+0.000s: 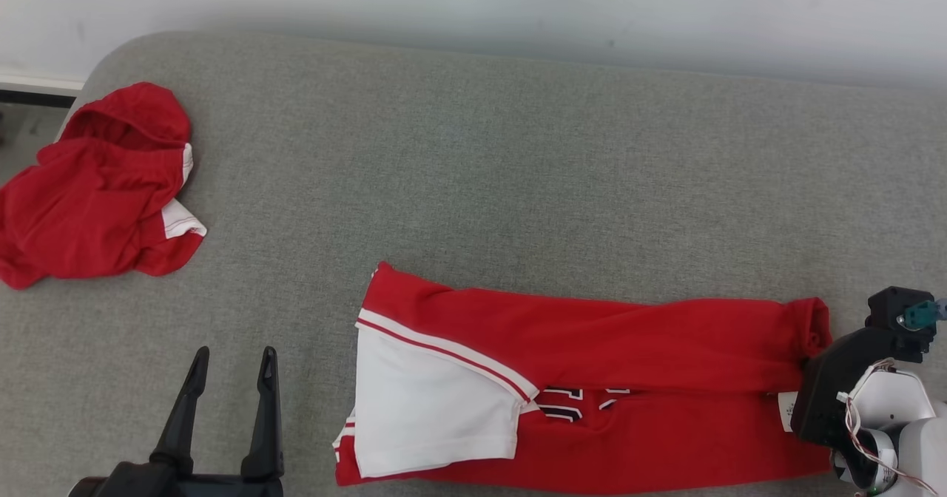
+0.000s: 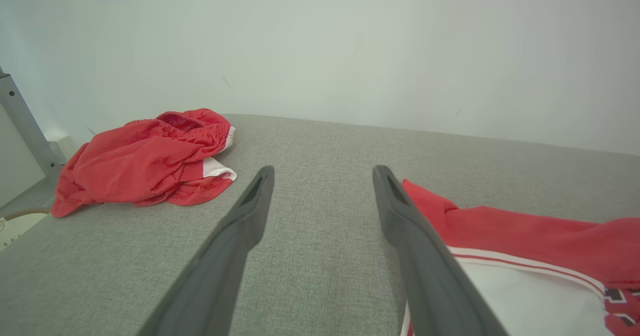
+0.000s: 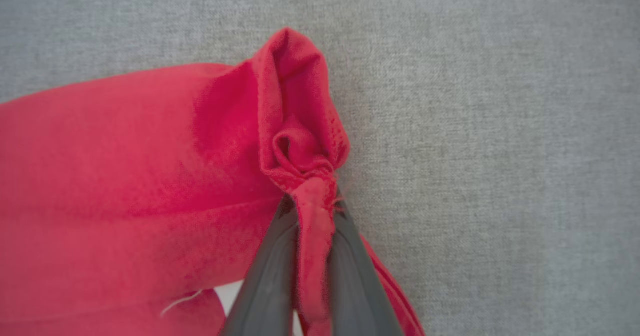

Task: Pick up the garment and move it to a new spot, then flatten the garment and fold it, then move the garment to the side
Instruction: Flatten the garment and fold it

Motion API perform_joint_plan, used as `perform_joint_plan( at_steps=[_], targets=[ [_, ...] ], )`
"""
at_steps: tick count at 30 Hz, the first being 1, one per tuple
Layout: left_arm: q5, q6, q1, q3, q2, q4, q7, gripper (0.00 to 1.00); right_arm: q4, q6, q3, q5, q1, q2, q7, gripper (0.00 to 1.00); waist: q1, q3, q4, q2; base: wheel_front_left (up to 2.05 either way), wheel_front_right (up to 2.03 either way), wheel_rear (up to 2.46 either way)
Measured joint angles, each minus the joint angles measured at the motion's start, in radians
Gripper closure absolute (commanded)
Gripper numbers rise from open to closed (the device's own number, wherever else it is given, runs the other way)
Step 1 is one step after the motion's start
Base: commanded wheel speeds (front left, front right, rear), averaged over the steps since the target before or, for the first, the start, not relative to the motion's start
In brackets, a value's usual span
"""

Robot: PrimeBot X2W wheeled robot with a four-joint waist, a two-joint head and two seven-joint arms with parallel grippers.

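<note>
The garment [image 1: 629, 349] is a red jersey with a white sleeve and dark lettering. It lies folded into a long band across the front of the grey padded surface [image 1: 473, 171]. My right gripper [image 1: 805, 365] is at the garment's right end. In the right wrist view the gripper [image 3: 314, 201] is shut on a bunched pinch of red cloth [image 3: 300, 146], which stands up from the garment [image 3: 125, 176]. My left gripper [image 1: 234, 353] is open, left of the garment and touching nothing. In the left wrist view its fingers [image 2: 324, 171] are spread, with the garment's left end [image 2: 525, 236] beside the right finger.
A second red garment [image 1: 96, 201] lies crumpled at the far left edge of the surface, also seen as a red heap [image 2: 145, 161] in the left wrist view. A pale wall [image 1: 473, 1] runs along the back. A metal frame post [image 2: 20, 121] stands past the left edge.
</note>
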Motion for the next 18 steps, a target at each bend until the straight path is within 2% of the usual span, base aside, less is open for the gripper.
perform_joint_plan(
  at_steps=[10, 18],
  targets=[
    [-0.001, 0.005, 0.005, -0.007, 0.008, -0.001, 0.0, 0.0, -0.089, 0.006, -0.18, -0.055, 0.046, 0.002, -0.059, 1.0, 0.0, -0.03, -0.034, 0.0001, 0.0, 0.0, 0.0],
    [-0.003, 0.012, 0.024, -0.012, 0.015, -0.015, 0.003, 0.0, -0.144, 0.006, -0.317, -0.128, 0.047, -0.037, -0.106, 1.0, 0.0, -0.054, -0.074, 0.0, 0.0, 0.0, 0.0]
  ],
)
